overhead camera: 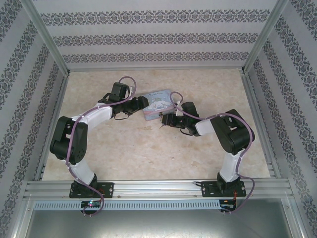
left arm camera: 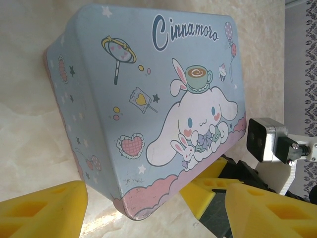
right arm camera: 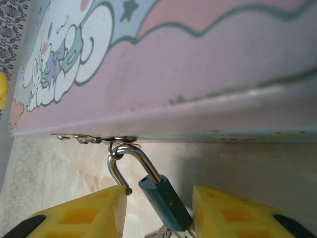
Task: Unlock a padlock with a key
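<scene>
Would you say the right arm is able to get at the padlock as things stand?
Probably yes: the padlock hangs off the tin box, between the fingers of the open right claw.

Table top: beige marble-look sheet, matte, a few soft glare patches. Three walls box it in: back wall, left wall and right wall. All are white paper with bands of dark floral print. Aluminium posts stand at the back corners. Aluminium rail runs across the near edge, slotted strip just below it, then a grey metal sheet. Light is even and diffuse, shadows weak.
</scene>
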